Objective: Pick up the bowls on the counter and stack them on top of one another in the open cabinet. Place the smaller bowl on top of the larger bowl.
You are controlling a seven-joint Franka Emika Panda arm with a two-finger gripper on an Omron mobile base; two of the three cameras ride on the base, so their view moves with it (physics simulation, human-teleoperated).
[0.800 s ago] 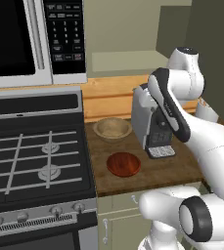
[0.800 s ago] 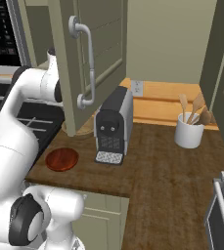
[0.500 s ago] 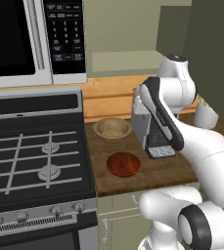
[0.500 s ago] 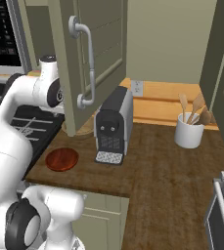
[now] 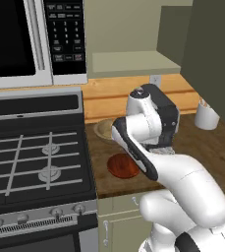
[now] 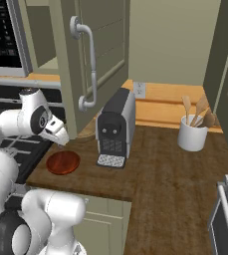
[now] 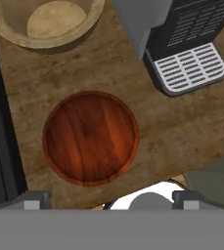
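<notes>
While both bowls rest on the counter, the reddish-brown bowl is viewed from above; it, not the tan wooden bowl beside the coffee machine, should be grasped first. Finger spread cannot be told.

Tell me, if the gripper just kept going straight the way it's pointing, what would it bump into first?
Probably the smaller bowl, which lies directly ahead on the counter. Depth is unclear, so that is a judgement.

The white Franka arm folds forward from its base, elbow raised beside the coffee machine, forearm angled down toward the smaller bowl. The hand looks almost straight down from above that bowl. The gripper's finger tips cannot be made out, so the spread of its jaws cannot be told.
</notes>
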